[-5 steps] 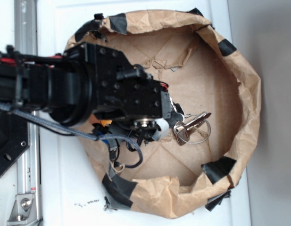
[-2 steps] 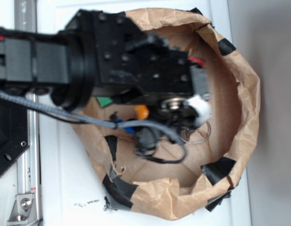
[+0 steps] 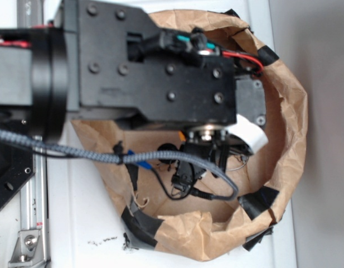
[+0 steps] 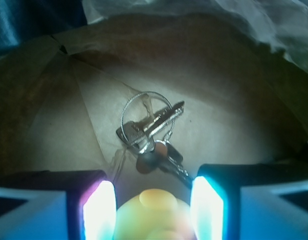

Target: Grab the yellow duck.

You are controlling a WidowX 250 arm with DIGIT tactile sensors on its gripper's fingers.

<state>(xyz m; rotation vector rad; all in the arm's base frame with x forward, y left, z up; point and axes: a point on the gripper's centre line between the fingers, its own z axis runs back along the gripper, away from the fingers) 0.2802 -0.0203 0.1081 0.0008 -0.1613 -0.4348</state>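
The yellow duck (image 4: 154, 214) is sitting at the bottom centre of the wrist view, a rounded yellow shape between the two glowing fingers (image 4: 100, 210) of the gripper (image 4: 154, 207). The fingers are standing just beside it on either side, seemingly closing on it, though actual contact is too washed out by glare to confirm. Just beyond the duck, in the middle of that frame, a bunch of silver keys (image 4: 151, 132) on a wire ring is lying on the brown paper floor. In the exterior view, the black arm (image 3: 149, 67) is filling the upper left and centre of the frame, reaching over the paper bowl (image 3: 289, 111) with black tape patches on its rim; the duck itself is hidden there.
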